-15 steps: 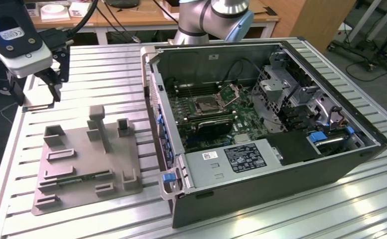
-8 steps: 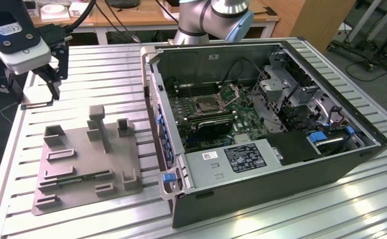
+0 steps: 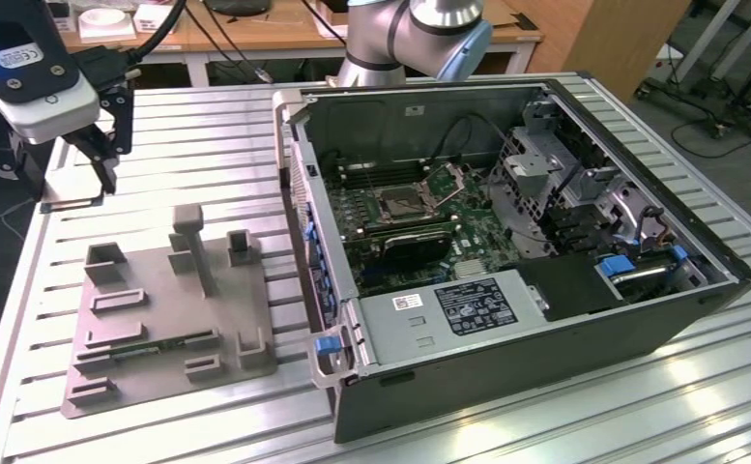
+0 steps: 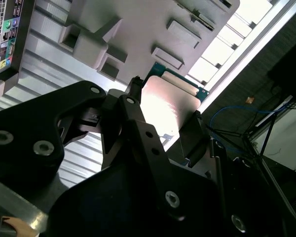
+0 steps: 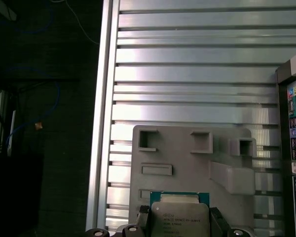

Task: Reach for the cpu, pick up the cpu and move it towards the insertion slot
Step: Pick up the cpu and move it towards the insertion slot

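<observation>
The hand point(image 4: 165, 114) was clamped on the cpu point(image 5: 180, 222) by opposite edges, probably to spare its contacts, holding it off the grey fixture plate's point(image 5: 187, 158) end, well apart from the insertion slot point(image 3: 398, 201).

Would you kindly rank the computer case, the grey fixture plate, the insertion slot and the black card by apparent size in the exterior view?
Largest: computer case.
Next: grey fixture plate.
Then insertion slot and black card, which look about alike, so I leave them unranked.
</observation>
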`<act>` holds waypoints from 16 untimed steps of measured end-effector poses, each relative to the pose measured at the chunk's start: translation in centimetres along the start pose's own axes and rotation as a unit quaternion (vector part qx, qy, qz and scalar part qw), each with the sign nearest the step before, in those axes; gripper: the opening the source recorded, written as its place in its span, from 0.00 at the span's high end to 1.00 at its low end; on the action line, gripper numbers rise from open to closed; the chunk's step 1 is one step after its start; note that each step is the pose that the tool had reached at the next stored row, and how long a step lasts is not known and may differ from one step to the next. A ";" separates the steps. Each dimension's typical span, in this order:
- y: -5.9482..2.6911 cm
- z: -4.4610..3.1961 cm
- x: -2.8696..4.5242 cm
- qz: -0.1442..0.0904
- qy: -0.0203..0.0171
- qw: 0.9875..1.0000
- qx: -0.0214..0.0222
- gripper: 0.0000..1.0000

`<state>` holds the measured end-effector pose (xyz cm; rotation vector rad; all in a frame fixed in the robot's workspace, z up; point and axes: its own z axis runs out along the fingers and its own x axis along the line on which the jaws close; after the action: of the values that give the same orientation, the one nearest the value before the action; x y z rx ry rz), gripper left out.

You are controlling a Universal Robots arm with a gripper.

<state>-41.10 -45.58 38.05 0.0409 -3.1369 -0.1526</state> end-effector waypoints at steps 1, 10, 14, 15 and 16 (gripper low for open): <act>0.00 0.00 -0.03 0.000 0.000 1.000 0.000 0.45; -0.01 0.00 -0.36 0.000 0.000 1.000 0.000 0.45; -0.02 0.00 -0.72 0.000 0.000 1.000 0.000 0.45; -0.02 0.00 -0.75 0.001 0.000 1.000 0.000 0.45; -0.02 -0.01 -0.75 0.001 0.000 1.000 0.000 0.45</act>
<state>-40.35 -45.58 38.06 0.0391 -3.1371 -0.1528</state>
